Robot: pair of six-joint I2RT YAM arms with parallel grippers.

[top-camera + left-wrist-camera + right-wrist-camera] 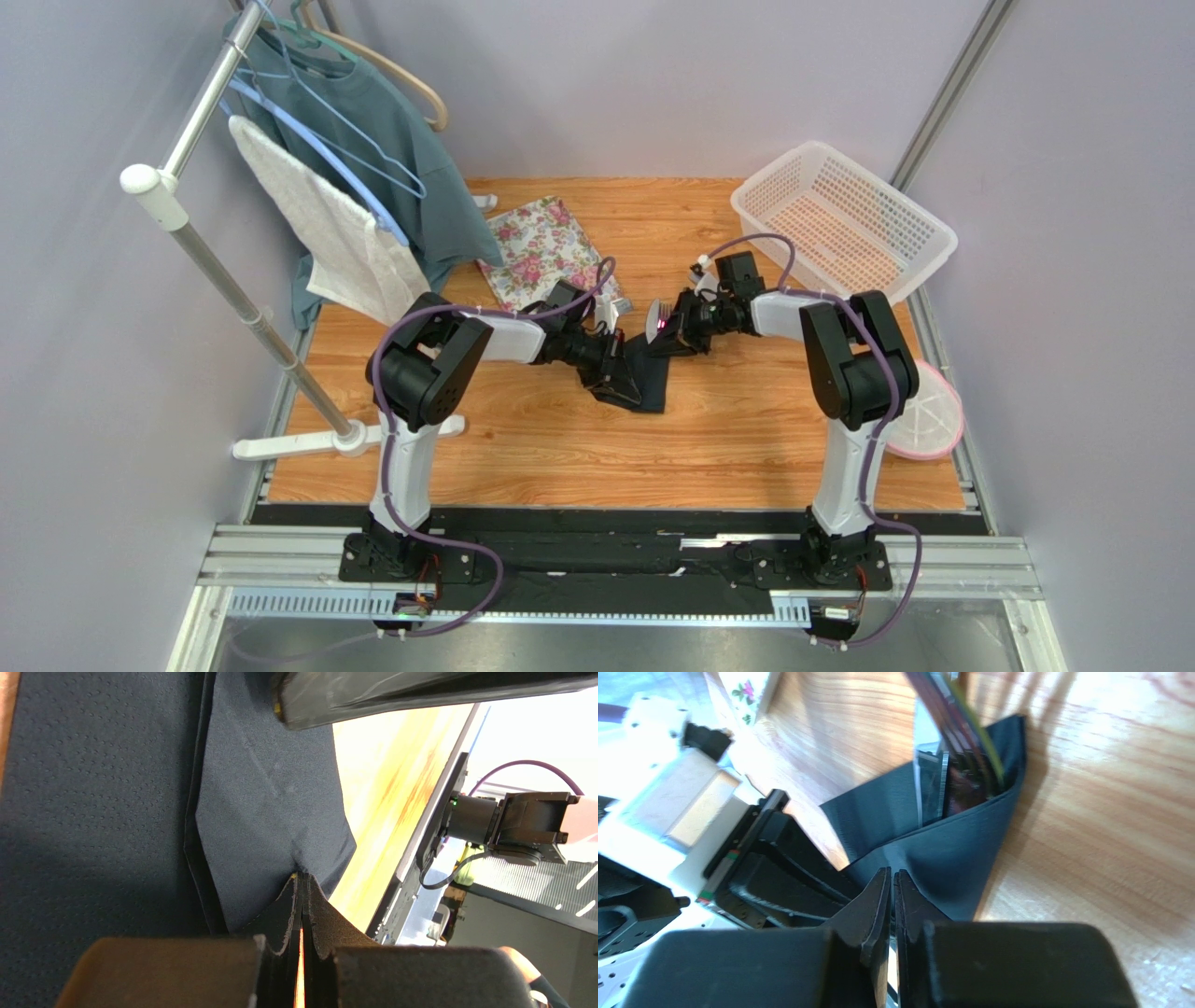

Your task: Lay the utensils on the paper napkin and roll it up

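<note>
Right wrist view has the right gripper (892, 882) nipped narrow on a raised fold of the napkin (948, 847); the fork (964, 752) and knife (927, 777) lie side by side just beyond its tips, lower ends tucked under that fold, long axes running straight away from the jaws. Left wrist view shows the left gripper (302, 882) likewise pinched tight on a crease of the black sheet; from above, both meet over the napkin at the middle of the table (561, 448), apparently on opposite sides of the fold. The roll, I judge, must turn across their length; the right arm sits nearer them.
</note>
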